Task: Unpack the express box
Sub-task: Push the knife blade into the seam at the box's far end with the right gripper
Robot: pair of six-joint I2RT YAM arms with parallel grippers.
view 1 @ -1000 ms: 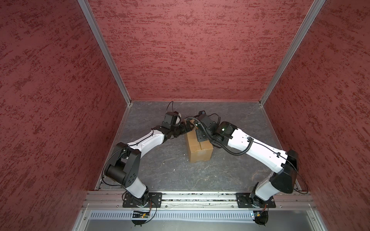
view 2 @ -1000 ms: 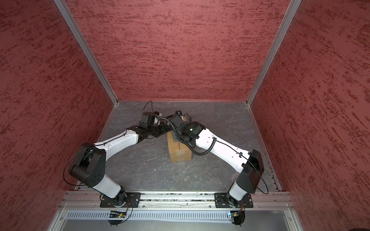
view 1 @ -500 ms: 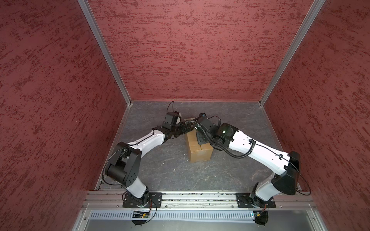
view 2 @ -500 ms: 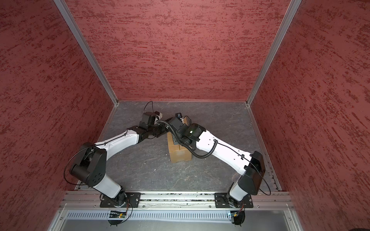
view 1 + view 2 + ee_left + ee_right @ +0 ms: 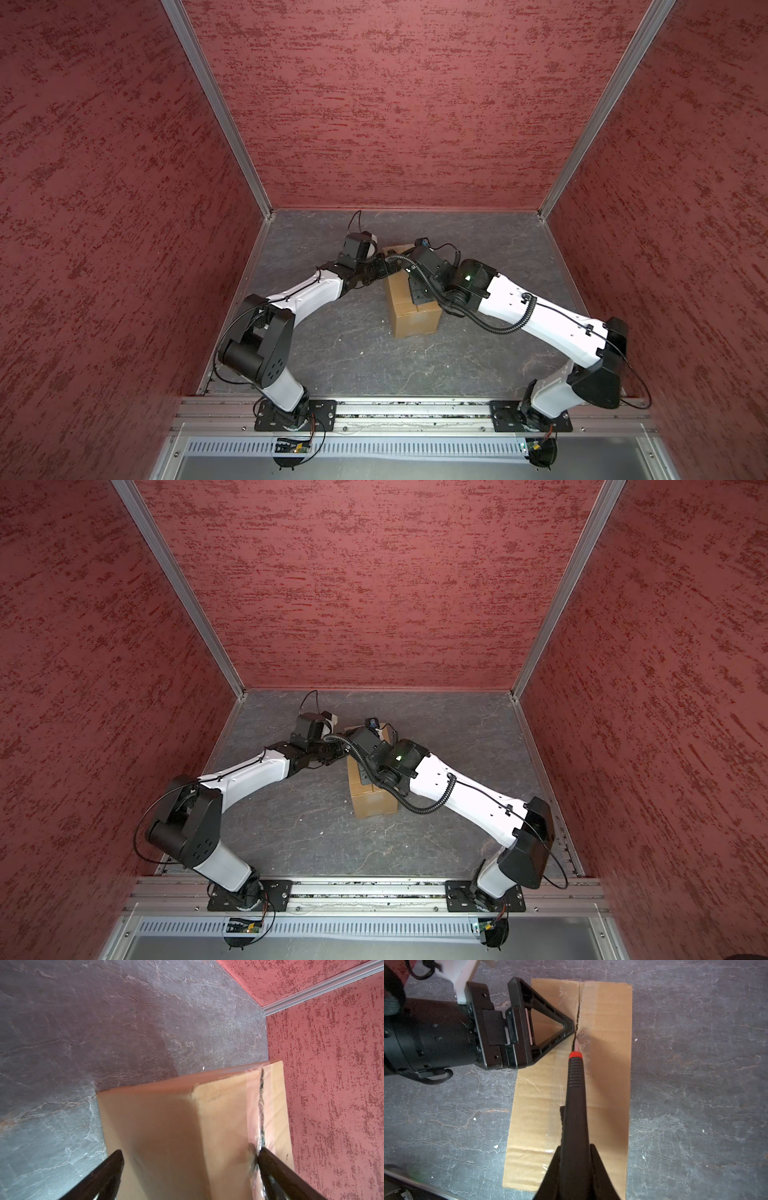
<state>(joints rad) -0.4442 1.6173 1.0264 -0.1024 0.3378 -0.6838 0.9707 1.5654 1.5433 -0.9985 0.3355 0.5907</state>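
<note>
Right claw (image 5: 574, 1147), closed on a cutter (image 5: 576, 1080), holds the blade (image 5: 576, 1046) in the centre seam (image 5: 579, 999) of the express box (image 5: 609, 1088) on the table (image 5: 695, 1068), seam in line with the cutter, its uncut stretch lying toward this claw; left claw (image 5: 190, 1153), spread wide and empty, straddles the box edge.

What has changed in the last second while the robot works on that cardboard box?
The right claw, shut on a black knife, slid slightly along the taped seam of the express box, toward the robot's base. The left claw stayed open against the box, and the box did not move.
</note>
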